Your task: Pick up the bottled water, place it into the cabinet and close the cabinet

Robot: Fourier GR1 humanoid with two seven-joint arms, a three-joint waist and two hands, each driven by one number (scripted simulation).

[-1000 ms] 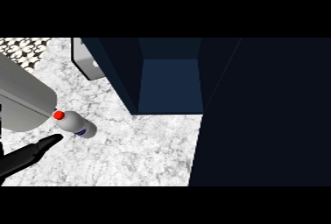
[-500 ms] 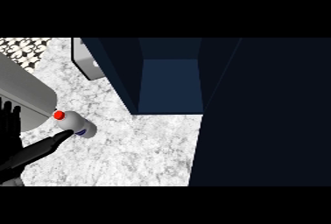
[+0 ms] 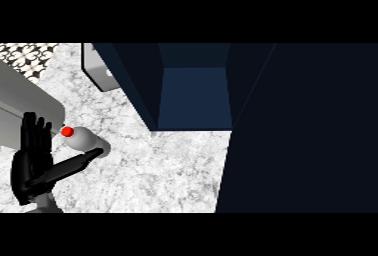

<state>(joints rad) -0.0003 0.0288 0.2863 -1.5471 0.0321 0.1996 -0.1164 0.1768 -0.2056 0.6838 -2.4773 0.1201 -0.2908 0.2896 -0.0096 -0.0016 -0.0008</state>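
Note:
The bottled water (image 3: pixel 83 140) is a pale bottle with a red cap, standing on the marble counter (image 3: pixel 162 175) at the left. My left hand (image 3: pixel 33 170) is just left of it and below it, open, fingers straight up beside the cap. Its thumb (image 3: pixel 80 161) stretches right along the bottle's lower side, at or very near the bottle; contact is unclear. The dark blue cabinet (image 3: pixel 196 95) stands open in the middle, its inside showing nothing in it. Its door (image 3: pixel 303 130) fills the view's right side. My right hand does not show.
A large grey appliance (image 3: pixel 22 102) lies close behind my left hand and the bottle. A small grey box (image 3: pixel 100 70) stands at the back, against the cabinet's left wall. A patterned wall (image 3: pixel 26 52) shows at the top left.
My left hand has moved right from the left edge; its fingers now stand beside the bottle's cap and the thumb reaches under the bottle. The bottle has stayed about where it was.

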